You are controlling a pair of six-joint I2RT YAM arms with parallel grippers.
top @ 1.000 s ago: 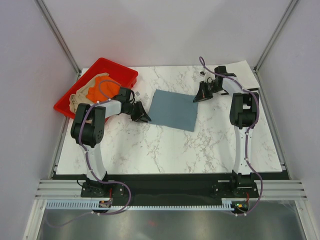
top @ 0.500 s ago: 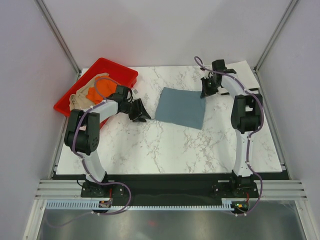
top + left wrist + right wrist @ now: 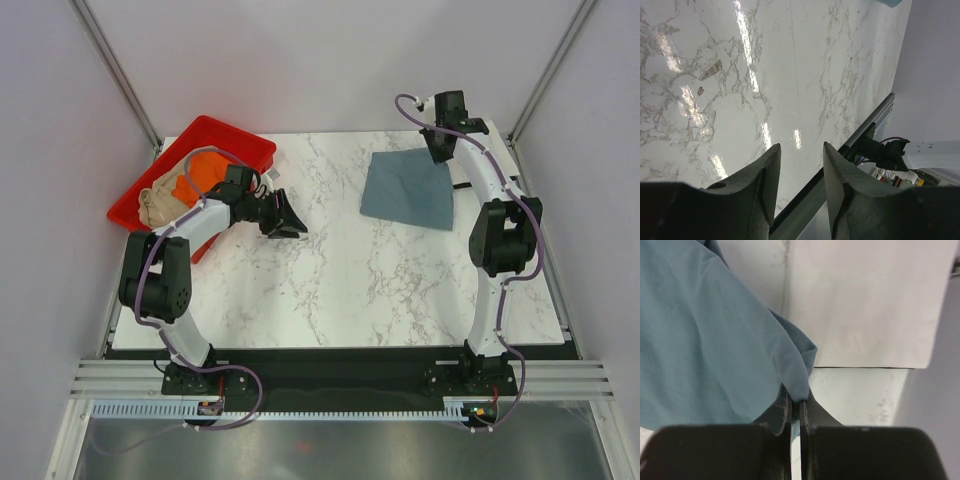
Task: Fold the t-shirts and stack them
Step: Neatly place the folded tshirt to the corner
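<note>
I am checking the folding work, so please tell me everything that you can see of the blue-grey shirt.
The blue-grey shirt is soft, plain cloth, folded into a flat, roughly four-sided packet with no sleeves showing. It lies on the far right part of the marble table. The right gripper is shut on its far corner, where the cloth gathers into small folds at the grip. Nothing else touches it.

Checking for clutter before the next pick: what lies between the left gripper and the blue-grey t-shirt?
Nothing: in the top view, only bare marble table separates the left gripper from the slate blue-grey t-shirt, which the right gripper pinches.
</note>
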